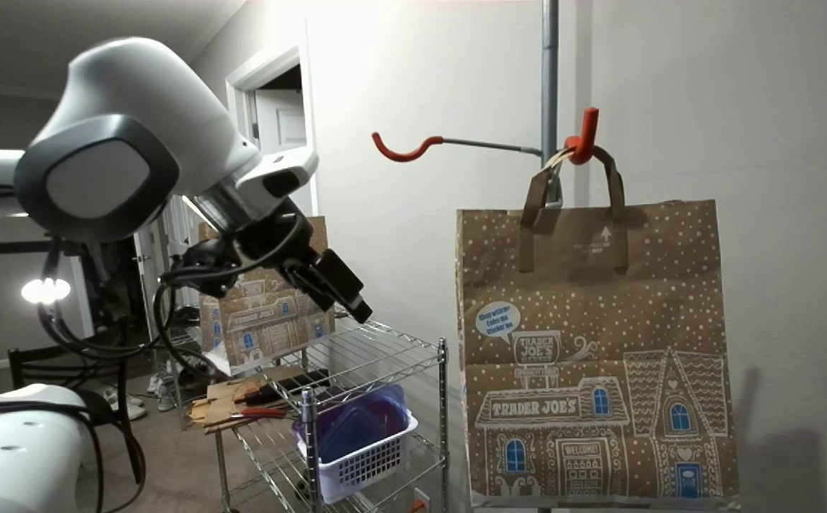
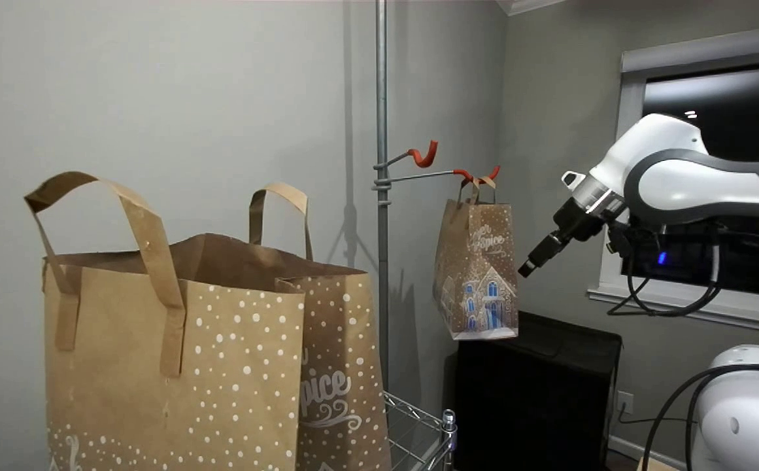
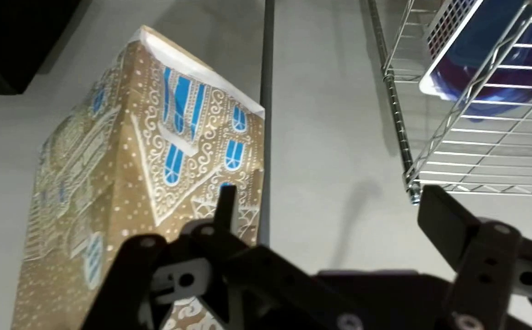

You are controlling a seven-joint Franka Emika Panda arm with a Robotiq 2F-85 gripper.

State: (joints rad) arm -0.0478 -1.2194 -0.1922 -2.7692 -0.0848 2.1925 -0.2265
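My gripper (image 3: 332,204) stands open, with nothing between its fingers; in the wrist view pale wall and a dark metal pole show through the gap. A brown printed paper bag (image 1: 598,320) hangs by its handles from a red-tipped hook (image 1: 583,146). In the wrist view this bag (image 3: 156,151) appears bottom end up, behind the left finger. Seen in an exterior view, the gripper (image 2: 528,267) points down beside the hanging bag (image 2: 477,275); contact cannot be made out. A similar bag (image 2: 222,366) stands upright on the wire rack, open at the top with both handles raised.
A bare red hook (image 1: 406,151) sticks out from the same metal pole (image 1: 550,71). The wire rack (image 1: 385,349) carries a white basket (image 1: 367,456) on a lower level. A black box-like object (image 2: 536,386) stands by the wall under the window (image 2: 719,163).
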